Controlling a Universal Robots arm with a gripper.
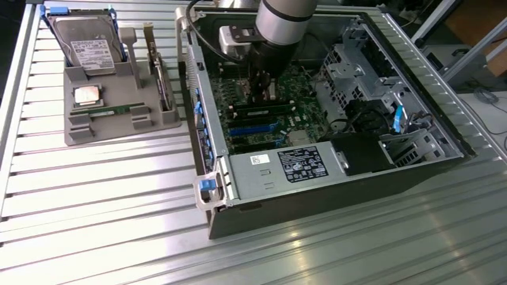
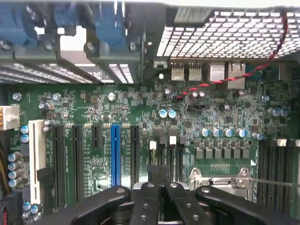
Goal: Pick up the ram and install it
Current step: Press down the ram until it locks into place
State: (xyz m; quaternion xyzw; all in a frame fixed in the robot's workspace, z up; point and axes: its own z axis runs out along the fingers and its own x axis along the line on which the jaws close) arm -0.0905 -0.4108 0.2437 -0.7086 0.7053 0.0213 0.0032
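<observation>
Item: gripper [image 2: 159, 172], mine, black linkage arms spreading low across the wrist view, fingers [image 2: 153, 174] standing drawn narrow, nearly touching; I am seeing nothing between them.

Item: arm [image 1: 281, 21], mine, reaching steeply down into the open computer case [image 1: 317, 196], gripper [image 1: 262, 89] hanging just above the green motherboard [image 1: 262, 133], near its long slots [image 2: 114, 154].

Item: the ram [image 1: 119, 110], a thin green stick lying in the grey holder tray [image 1: 119, 133] on the slatted table [image 1: 103, 196], at the exterior view's left, outside the case and well apart from my gripper. Its long axis is running along the exterior view's left-right, ends pointing to either side. It is sitting just beside the square processor chip [image 1: 87, 95], with the hard drive [image 1: 85, 41] standing beyond.

Item: a long dark strip [image 1: 262, 110] lying under my gripper; stick or slot, I cannot tell.
</observation>
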